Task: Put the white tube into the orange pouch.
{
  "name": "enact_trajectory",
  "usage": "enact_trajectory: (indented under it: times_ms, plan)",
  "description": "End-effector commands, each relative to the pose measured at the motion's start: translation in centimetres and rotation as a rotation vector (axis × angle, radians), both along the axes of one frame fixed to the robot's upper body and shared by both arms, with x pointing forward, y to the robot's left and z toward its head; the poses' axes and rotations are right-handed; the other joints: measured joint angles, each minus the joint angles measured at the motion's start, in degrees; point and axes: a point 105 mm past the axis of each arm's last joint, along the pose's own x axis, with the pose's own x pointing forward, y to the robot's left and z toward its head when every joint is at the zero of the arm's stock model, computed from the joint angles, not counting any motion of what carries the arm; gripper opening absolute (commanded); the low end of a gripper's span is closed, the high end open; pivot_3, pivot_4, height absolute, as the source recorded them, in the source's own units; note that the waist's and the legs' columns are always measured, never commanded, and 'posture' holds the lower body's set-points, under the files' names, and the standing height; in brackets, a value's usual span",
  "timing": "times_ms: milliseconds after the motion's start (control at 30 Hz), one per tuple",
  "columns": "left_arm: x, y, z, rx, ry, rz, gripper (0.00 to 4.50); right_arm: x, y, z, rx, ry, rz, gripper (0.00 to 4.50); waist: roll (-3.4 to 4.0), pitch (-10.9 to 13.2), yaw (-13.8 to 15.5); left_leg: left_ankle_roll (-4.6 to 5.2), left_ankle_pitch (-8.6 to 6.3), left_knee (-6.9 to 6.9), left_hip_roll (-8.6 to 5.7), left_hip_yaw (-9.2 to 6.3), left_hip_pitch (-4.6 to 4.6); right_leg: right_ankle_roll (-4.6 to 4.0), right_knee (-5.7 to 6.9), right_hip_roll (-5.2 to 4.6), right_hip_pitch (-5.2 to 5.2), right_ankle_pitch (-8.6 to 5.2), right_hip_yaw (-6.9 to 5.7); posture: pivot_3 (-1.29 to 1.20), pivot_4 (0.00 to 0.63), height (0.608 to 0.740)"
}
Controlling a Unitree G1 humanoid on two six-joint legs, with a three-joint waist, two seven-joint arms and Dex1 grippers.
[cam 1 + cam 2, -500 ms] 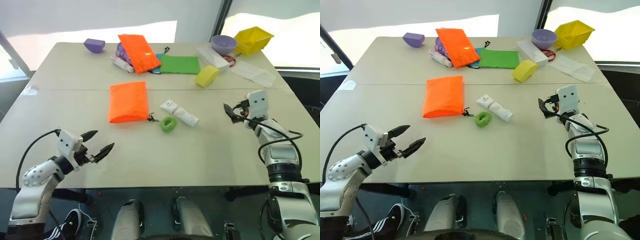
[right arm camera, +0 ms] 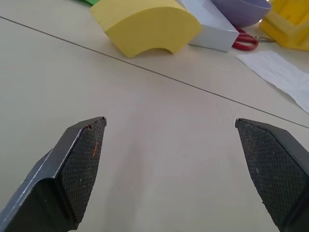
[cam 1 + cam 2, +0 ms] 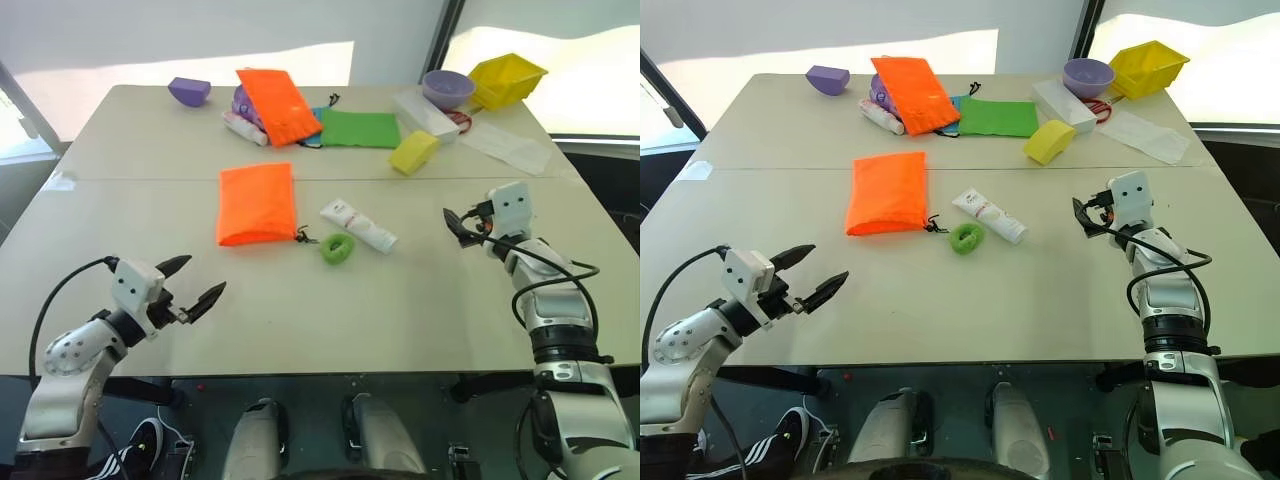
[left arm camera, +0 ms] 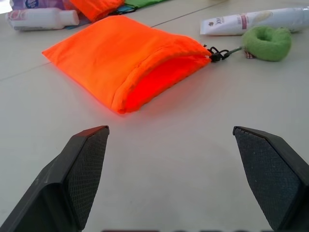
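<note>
Nearest: left claw (image 3: 198, 283) hovers low over the bare front-left of the tabletop (image 3: 400, 320), jaws spread wide, nothing in them, aimed twd the orange pouch (image 3: 257, 203). Right claw (image 3: 459, 224) sits over the right side, also fully open & empty, facing across the tabletop twd the far-side items; prob staged to take the tube from that side.

Mid-table: orange pouch lies flat, its mouth w/ the dark drawstring at the near end. Left wrist view shows the mouth (image 4: 159, 79) gaping a bit, so it's prob set that way for easy loading. White tube (image 3: 359, 224) lies just right of the pouch, slanted, apart from it, not yet touched by either claw. Green ring (image 3: 337, 248) sits right beside the tube, near the cord end; could get bumped on approach.

Far side: second orange pouch (image 3: 277, 105), green pouch (image 3: 360, 128), yellow foam block (image 3: 414, 151), purple bowl (image 3: 448, 88), yellow bin (image 3: 507, 79), all well apart from the work area, likely distractors.
</note>
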Motion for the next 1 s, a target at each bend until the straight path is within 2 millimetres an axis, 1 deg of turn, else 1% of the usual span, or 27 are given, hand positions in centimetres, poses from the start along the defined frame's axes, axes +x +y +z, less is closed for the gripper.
enact_trajectory:
  times_ms: [33,100,167,233,267,300,333,400,433,500,533,567,633,700,767,867,1000]
  plan:
    - [0.2,0.0,1.0,0.020,-0.051,-0.008,4.44,0.1,0.5,1.4,-0.013,-0.053,0.022,4.47,0.00,0.00,0.00,0.00,0.00,0.00,0.00,0.00,0.00,0.00,0.00,0.00,0.00,0.00,0.00,0.00,0.150,0.740]
    - [0.4,-0.1,1.0,0.044,-0.060,-0.013,4.44,0.0,0.6,1.4,-0.013,-0.051,0.040,4.47,0.00,0.00,0.01,0.00,0.00,0.00,0.00,0.00,0.00,0.00,0.00,0.00,0.00,0.00,0.00,0.00,0.150,0.740]
    - [0.6,-0.3,1.3,0.053,-0.084,-0.021,4.44,-0.8,2.6,1.4,-0.020,-0.044,0.185,4.47,0.00,0.00,0.06,0.00,0.00,0.00,0.00,0.00,0.00,0.00,0.00,0.01,0.00,0.00,0.00,0.00,0.150,0.740]
    - [1.4,0.0,1.4,0.085,-0.094,0.006,4.44,-2.6,5.8,1.4,-0.027,-0.028,0.409,4.47,0.00,0.00,0.21,0.00,0.00,-0.01,0.02,-0.02,0.00,0.01,0.00,0.03,0.00,0.00,-0.02,0.00,0.150,0.740]
    - [1.7,0.1,1.3,0.103,-0.093,0.019,4.44,-3.3,6.7,1.4,-0.023,-0.020,0.479,4.47,0.00,0.00,0.28,0.00,0.00,-0.01,0.02,-0.04,-0.01,0.02,0.00,0.04,0.00,0.00,-0.04,0.00,0.150,0.740]
    - [2.2,0.1,1.1,0.148,-0.109,0.033,4.44,-4.3,8.1,1.4,-0.023,-0.005,0.570,4.47,0.01,0.00,0.26,0.00,0.00,-0.02,0.02,-0.06,0.00,0.03,0.00,0.05,0.01,0.00,-0.06,0.00,0.150,0.740]
    - [2.5,0.1,1.0,0.179,-0.122,0.040,4.44,-5.0,9.1,1.4,-0.022,0.006,0.625,4.47,0.04,0.00,0.27,0.00,0.00,-0.02,0.03,-0.06,0.00,0.04,0.00,0.06,0.02,0.01,-0.07,0.00,0.150,0.740]
    - [3.3,-0.6,0.8,0.198,-0.145,0.046,4.44,-6.7,11.1,1.7,0.015,0.020,0.743,4.47,0.04,-0.01,0.27,0.00,0.00,-0.01,0.02,-0.05,0.01,0.04,0.01,0.04,0.03,0.01,-0.07,0.00,0.150,0.740]
    - [3.6,-0.8,0.8,0.196,-0.151,0.050,4.44,-7.2,11.7,1.9,0.035,0.019,0.779,4.47,0.03,-0.01,0.31,0.00,0.00,0.00,0.01,-0.03,0.01,0.04,0.01,0.03,0.04,0.01,-0.07,0.00,0.150,0.740]
    - [4.4,-1.2,1.5,0.195,-0.199,0.069,4.44,-10.3,14.5,1.3,-0.021,0.063,0.956,4.47,0.03,-0.01,0.38,0.00,0.00,0.02,0.01,-0.03,0.01,0.04,0.01,-0.01,0.05,0.01,-0.06,0.00,0.150,0.740]
    - [4.7,-1.3,1.8,0.191,-0.216,0.079,4.44,-11.4,15.4,1.1,-0.036,0.081,1.011,4.47,0.00,-0.02,0.42,0.00,0.00,0.02,0.00,-0.03,0.00,0.04,0.00,-0.03,0.05,0.01,-0.07,0.00,0.150,0.740]
    - [5.2,-1.1,1.7,0.233,-0.230,0.099,4.44,-11.6,16.1,0.9,-0.041,0.084,1.014,4.47,-0.01,-0.03,0.42,0.00,0.00,0.02,0.02,-0.07,-0.01,0.04,0.00,-0.02,0.05,0.01,-0.10,0.00,0.150,0.740]
    - [5.9,-1.3,1.3,0.271,-0.229,0.103,4.44,-11.4,16.7,0.6,-0.023,0.088,0.993,4.47,-0.01,-0.03,0.38,0.00,0.00,0.01,0.04,-0.11,0.00,0.04,0.00,-0.01,0.05,0.01,-0.13,0.00,0.150,0.740]
    - [6.7,-1.6,1.3,0.268,-0.228,0.119,4.44,-11.5,16.9,0.1,-0.028,0.104,0.994,4.47,-0.01,-0.03,0.34,0.00,0.00,0.02,0.03,-0.10,0.01,-0.01,0.01,0.00,0.05,0.03,-0.14,0.00,0.150,0.740]
    - [7.4,-2.0,1.0,0.288,-0.220,0.126,4.44,-11.4,16.9,-0.2,-0.039,0.107,0.984,4.47,-0.01,-0.03,0.38,0.00,0.00,0.04,0.01,-0.07,0.01,-0.02,0.01,-0.04,0.06,0.04,-0.14,0.00,0.150,0.740]
    - [8.2,-2.4,1.0,0.283,-0.222,0.132,4.44,-10.7,16.7,-0.1,-0.056,0.090,0.950,4.47,-0.01,-0.03,0.45,0.00,0.00,0.06,0.00,-0.05,-0.01,-0.01,-0.01,-0.04,0.06,0.04,-0.13,0.00,0.150,0.740]
    - [9.1,-2.2,1.6,0.287,-0.250,0.161,4.44,-10.3,16.6,0.1,-0.050,0.081,0.931,4.47,-0.01,-0.03,0.40,0.00,0.00,0.06,0.01,-0.06,-0.02,0.02,-0.01,0.03,0.05,0.05,-0.15,0.00,0.150,0.740]
